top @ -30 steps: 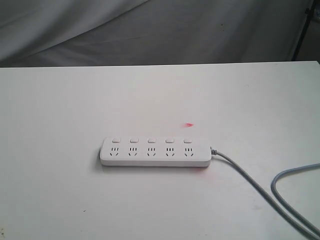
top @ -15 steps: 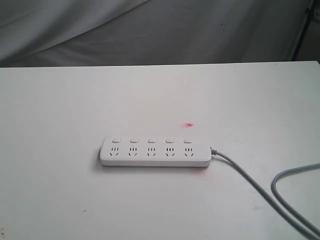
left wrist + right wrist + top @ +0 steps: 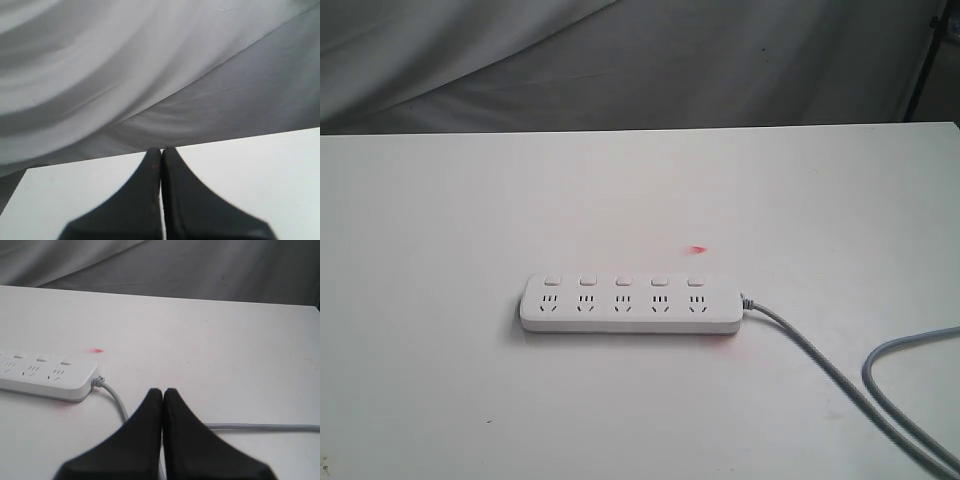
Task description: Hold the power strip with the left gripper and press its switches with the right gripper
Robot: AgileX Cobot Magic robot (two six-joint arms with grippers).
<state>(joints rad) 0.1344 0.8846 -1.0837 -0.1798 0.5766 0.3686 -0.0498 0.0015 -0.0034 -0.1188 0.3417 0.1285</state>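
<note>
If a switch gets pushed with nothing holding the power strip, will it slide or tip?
Tipping seems unlikely: the power strip lies flat and low. It may skid on the smooth table. Its grey cable could tug one end.

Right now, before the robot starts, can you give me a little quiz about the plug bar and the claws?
1. True or false: the left claw is holding the power strip.
2. How many switches are in the row on the strip?
3. In the exterior view, the grey cable leaves the strip at: A) its left end, B) its right end, C) its middle.

Key: 1. False; the claw is shut on nothing and the strip lies alone. 2. Five. 3. B.
</note>
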